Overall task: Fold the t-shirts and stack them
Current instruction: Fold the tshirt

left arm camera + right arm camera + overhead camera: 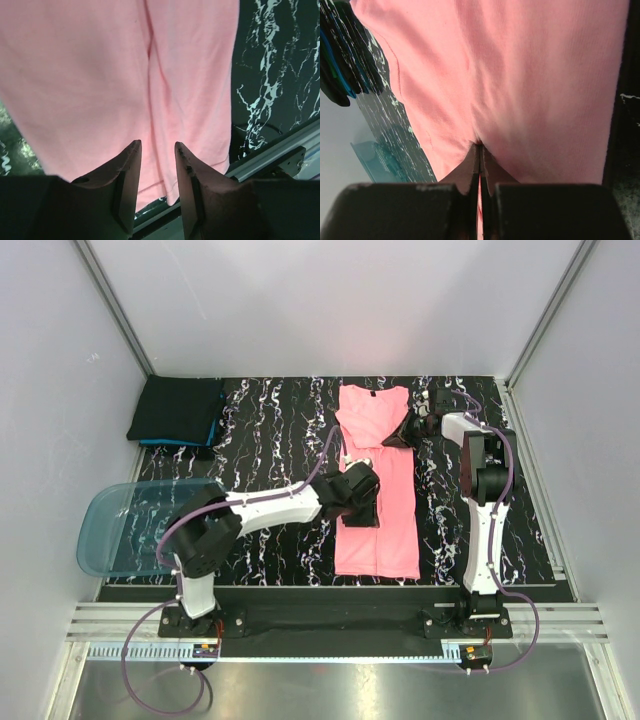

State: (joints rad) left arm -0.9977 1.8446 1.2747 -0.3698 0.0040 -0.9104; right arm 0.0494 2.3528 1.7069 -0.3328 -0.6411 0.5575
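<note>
Salmon-pink tee lies flat on the black marbled tabletop, right of the top's centre. It's a long narrow strip running from the far edge almost to the near edge, collar at the far end w/ a small dark neck label. Sleeves look tucked in; can't tell exactly how from above.

L gripper is over the tabletop's middle, on the tee's left half, arm reaching in from the near-left corner. L wrist cam: jaws released, a clear gap btwn the two dark fingers, nothing held, only pink cloth below and past the tips. Can't tell whether the tips touch the fabric. A bit of marbled top and an aluminium rail show beyond the hem.

R gripper sits toward the tabletop's far-right part, at the tee's right edge just below the sleeve. R wrist cam: jaws clenched tight, pinching a fold of the pink tee. Creases run into the tips and a sliver of pink shows btwn the fingers.

Folded stack is at the tabletop's far-left corner, black on top w/ a teal-blue edge underneath; also seen in R wrist cam. Translucent blue plastic tub hangs off the tabletop's near-left edge.
</note>
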